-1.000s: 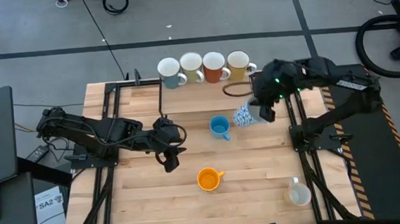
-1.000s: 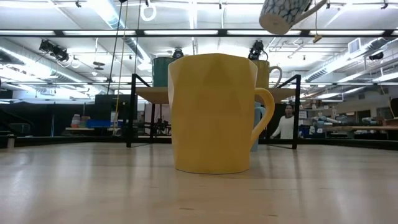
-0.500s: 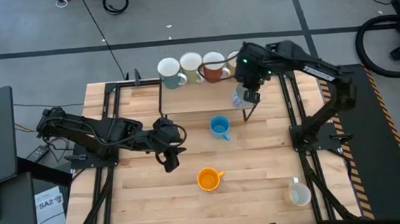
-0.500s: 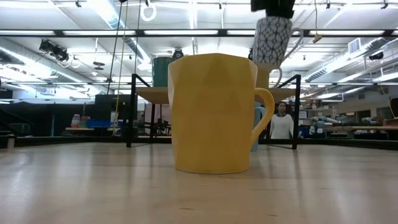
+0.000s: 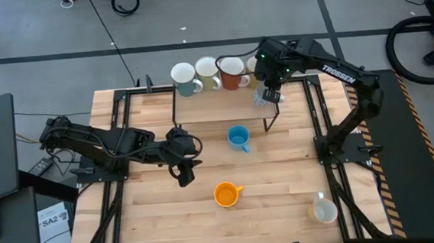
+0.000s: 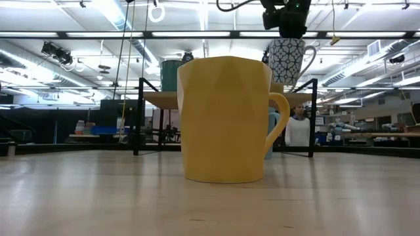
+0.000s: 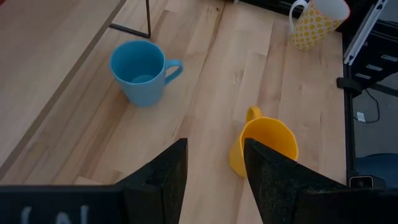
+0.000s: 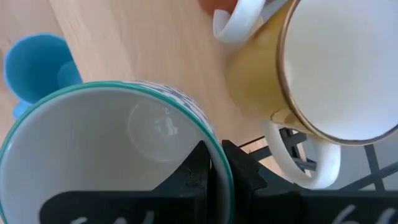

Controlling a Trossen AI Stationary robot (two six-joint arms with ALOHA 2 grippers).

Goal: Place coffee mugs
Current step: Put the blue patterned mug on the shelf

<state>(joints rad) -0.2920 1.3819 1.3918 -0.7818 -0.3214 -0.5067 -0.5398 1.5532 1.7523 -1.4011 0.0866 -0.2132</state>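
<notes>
My right gripper (image 5: 268, 95) is at the far shelf, shut on a white mug with a dark blue pattern (image 6: 289, 59), right beside the yellow mug (image 8: 323, 68) in the shelf row. That row also holds a teal mug (image 5: 186, 78), an olive-green mug (image 5: 207, 73) and a red-orange mug (image 5: 233, 73), all standing on their bases. A blue mug (image 5: 238, 138), a bright orange mug (image 5: 226, 194) and a pale dotted mug (image 5: 324, 210) stand on the table. My left gripper (image 7: 214, 168) hovers open at mid-table, left of the blue and orange mugs. My right gripper pinches the patterned mug's teal rim (image 8: 207, 138), one finger (image 8: 194, 171) inside the mug and one (image 8: 245, 171) outside. The fingers come from above, pointing down. The mug hangs upright below them; whether its base touches the shelf I cannot tell.
A raised wooden shelf on thin black legs (image 5: 267, 126) runs along the far edge. Black frame rails (image 5: 119, 144) line both table sides. Bare wood lies near the front edge. A person (image 6: 296, 128) stands in the room far behind the table.
My right gripper has carried the patterned mug toward the table's far edge and slightly left, up to the shelf row beside the yellow mug. The mug, tilted a second ago, has swung upright and come down lower. The left arm has kept still.
</notes>
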